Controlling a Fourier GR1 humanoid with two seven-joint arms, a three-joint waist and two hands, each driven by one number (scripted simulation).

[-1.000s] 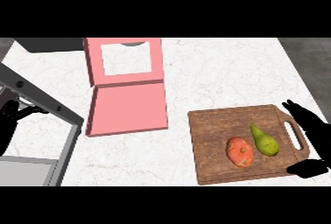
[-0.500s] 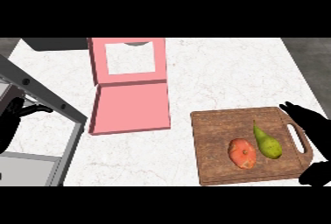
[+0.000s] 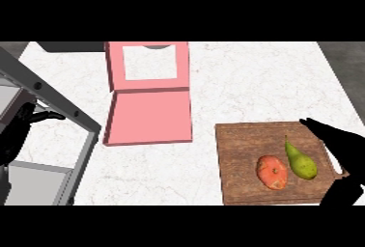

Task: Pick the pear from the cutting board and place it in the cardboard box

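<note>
The right hand (image 3: 345, 144) sits over the right edge of the cutting board (image 3: 242, 140), fingers straight and spread apart from the thumb, holding nothing. Compared with a second ago it has pushed further in over the board, so that its fingers now reach up along the board's right side, just beside the pear (image 3: 300, 161) but not yet touching it. The pear lies on the board, stem pointing away from the robot, with a reddish-orange fruit (image 3: 272, 171) close at its left. The whole board also shows a little lower and further right in the view than before, which reads as the head view shifting rather than the board being moved.

The change suggests the reach is under way and the grasp not begun: the open hand would need to close round the pear without nudging its neighbour. The pink cardboard box (image 3: 148, 118) lies open on the counter (image 3: 235, 82), well apart to the left of the board, its windowed lid folded back. The left hand (image 3: 21, 128) rests at the view's left edge, fingers relaxed, beside a grey metal frame (image 3: 50, 96)
</note>
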